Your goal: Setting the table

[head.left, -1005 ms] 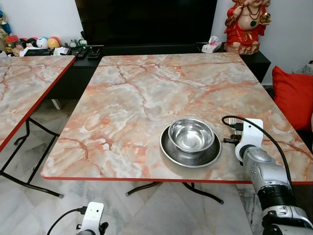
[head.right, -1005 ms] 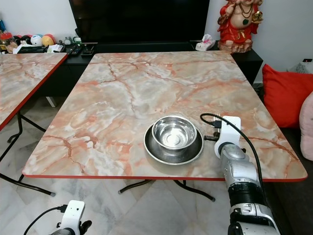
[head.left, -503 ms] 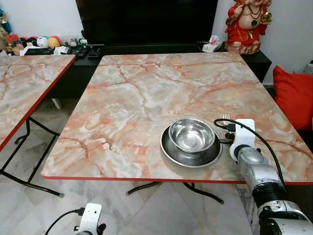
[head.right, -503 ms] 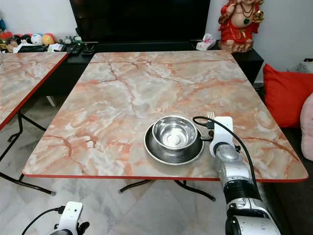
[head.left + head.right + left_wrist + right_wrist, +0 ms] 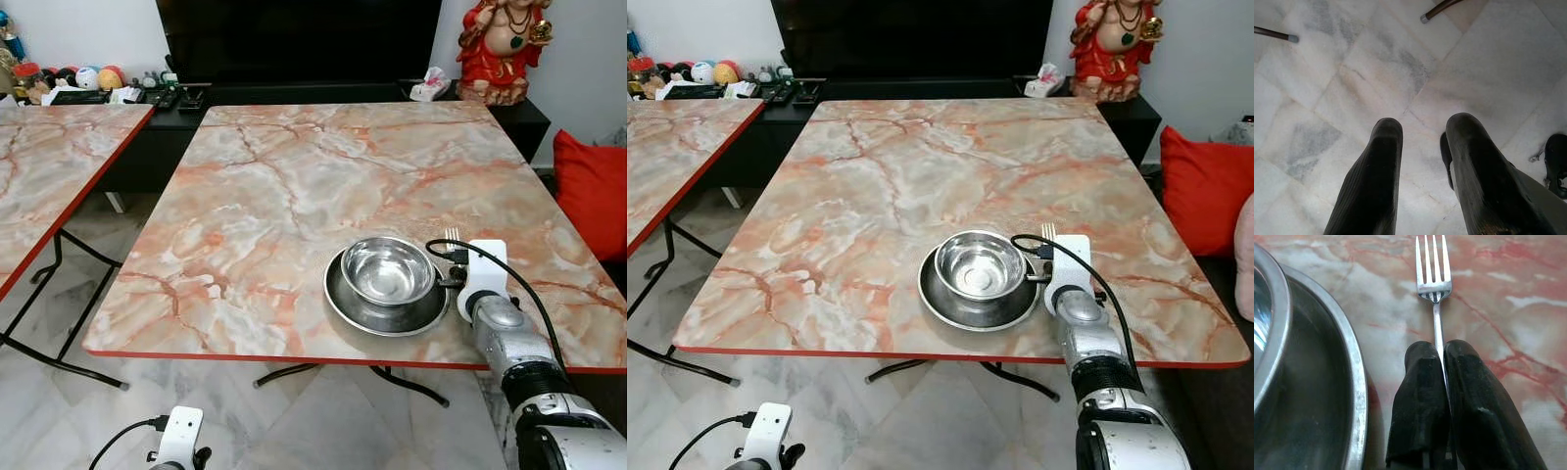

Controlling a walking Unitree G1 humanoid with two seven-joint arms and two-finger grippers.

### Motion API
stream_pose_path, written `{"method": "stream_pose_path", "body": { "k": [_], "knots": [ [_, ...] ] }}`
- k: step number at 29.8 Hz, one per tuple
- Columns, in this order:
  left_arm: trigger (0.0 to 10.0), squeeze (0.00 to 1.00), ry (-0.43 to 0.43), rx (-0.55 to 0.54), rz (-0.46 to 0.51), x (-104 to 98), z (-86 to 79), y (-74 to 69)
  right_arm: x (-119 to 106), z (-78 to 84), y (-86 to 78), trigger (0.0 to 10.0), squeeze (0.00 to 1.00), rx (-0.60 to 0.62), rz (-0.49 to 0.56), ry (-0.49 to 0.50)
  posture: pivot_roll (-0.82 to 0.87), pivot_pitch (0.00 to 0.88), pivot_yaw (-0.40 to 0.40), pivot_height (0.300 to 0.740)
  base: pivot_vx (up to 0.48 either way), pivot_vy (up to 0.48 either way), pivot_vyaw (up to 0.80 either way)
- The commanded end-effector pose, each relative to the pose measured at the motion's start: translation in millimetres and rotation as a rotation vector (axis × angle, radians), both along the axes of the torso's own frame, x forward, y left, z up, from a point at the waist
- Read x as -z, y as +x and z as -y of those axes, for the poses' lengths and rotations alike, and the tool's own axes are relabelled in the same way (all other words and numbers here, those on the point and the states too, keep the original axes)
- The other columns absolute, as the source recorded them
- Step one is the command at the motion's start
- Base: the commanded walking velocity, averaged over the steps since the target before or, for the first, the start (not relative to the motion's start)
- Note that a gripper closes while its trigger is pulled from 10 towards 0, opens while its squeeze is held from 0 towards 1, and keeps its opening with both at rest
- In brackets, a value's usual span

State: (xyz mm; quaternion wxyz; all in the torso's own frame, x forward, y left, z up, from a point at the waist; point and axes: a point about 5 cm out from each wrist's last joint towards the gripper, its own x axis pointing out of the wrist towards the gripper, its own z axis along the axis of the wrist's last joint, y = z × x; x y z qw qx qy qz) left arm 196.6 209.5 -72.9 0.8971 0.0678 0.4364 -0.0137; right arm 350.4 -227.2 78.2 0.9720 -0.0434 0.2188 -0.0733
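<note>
The handle of the fork (image 5: 1433, 284) is hidden between the two black fingers (image 5: 1420, 396) of the right gripper (image 5: 1442, 362), so that just the tines and a short neck are seen. In the head views the fork is covered by the right wrist's white camera housing (image 5: 486, 266) except for its tine tips. The plate (image 5: 1354, 396) and the bowl (image 5: 1273, 318) are cut off by the wrist picture's edge. The second table (image 5: 49, 186) is cut off at the left edge.

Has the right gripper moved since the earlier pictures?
Yes. The right gripper, shut on the fork, has come left toward the plate.
</note>
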Motion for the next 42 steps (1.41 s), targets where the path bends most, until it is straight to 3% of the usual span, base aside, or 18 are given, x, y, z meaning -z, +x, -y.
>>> {"method": "stream_pose_path", "body": {
  "k": [1,29,30,39,40,42],
  "knots": [
    [10.0,0.00,0.007,0.006,-0.021,2.0,-1.1,-3.7,-5.1,-3.1,4.3,10.0,0.00,-0.010,0.016,0.001,-0.02,0.006,0.054,0.740,0.000,0.000,0.00],
    [10.0,0.00,0.009,0.013,-0.012,0.7,-0.1,-0.8,-1.0,-2.7,3.8,10.0,0.00,-0.001,0.011,0.004,-0.02,0.006,0.057,0.740,0.000,0.000,0.00],
    [10.0,0.00,0.008,0.014,-0.011,0.6,0.4,-0.5,-1.0,-2.8,3.9,10.0,0.07,-0.001,0.011,0.005,-0.02,0.006,0.057,0.740,0.000,0.000,0.00],
    [10.0,0.00,0.007,0.015,-0.010,0.6,1.5,-0.2,-0.7,-2.5,3.8,10.0,0.16,0.004,0.009,0.006,-0.02,0.006,0.057,0.740,0.000,0.000,0.00],
    [10.0,0.00,0.007,0.015,-0.011,0.7,1.3,-0.4,-0.1,-3.1,3.6,10.0,0.59,-0.001,0.006,0.007,-0.02,0.007,0.057,0.740,0.000,0.000,0.00],
    [10.0,0.00,0.008,0.015,-0.011,0.8,1.0,-0.7,0.5,-3.7,3.4,10.0,0.65,-0.004,0.004,0.007,-0.02,0.007,0.057,0.740,0.000,0.000,0.00]
  ]
}}
